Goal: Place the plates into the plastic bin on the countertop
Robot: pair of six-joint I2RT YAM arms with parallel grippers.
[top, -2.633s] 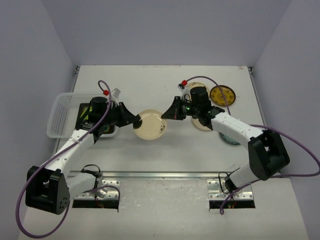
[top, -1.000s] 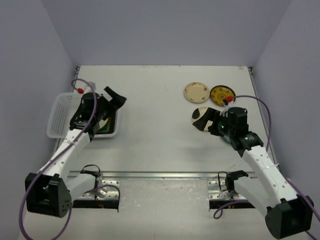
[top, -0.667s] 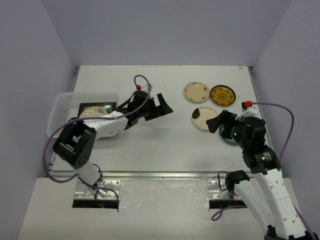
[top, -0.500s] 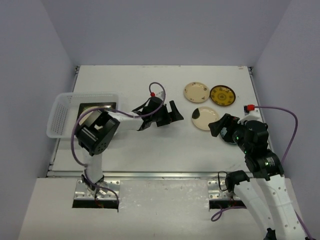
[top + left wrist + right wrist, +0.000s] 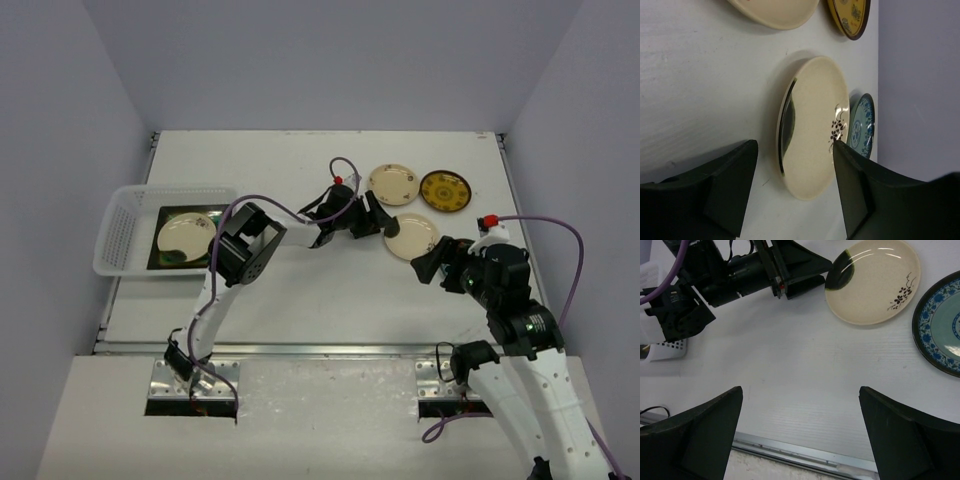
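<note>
- Two plates show in the plastic bin (image 5: 120,235) at the left of the countertop (image 5: 300,290): a dark-rimmed square plate (image 5: 170,260) with a round cream plate (image 5: 185,237) on top. Can't tell if anything lies under them.
- Four plates are left on the right side: cream floral plate (image 5: 392,184) and yellow-brown patterned plate (image 5: 445,190) at the far side, cream plate with dark patch (image 5: 411,236) just nearer, blue-patterned plate (image 5: 940,325) to its right.
- Left gripper (image 5: 794,146) is at the left rim of the dark-patch plate, fingers apart with the rim between them. No clamp visible and I can't confirm contact.
- Right gripper (image 5: 800,392) is spread wide and empty, hovering near-side of the same plate.
- Judgement: about a third done. The dark-patch plate looks like the current pick, with three more after it.
</note>
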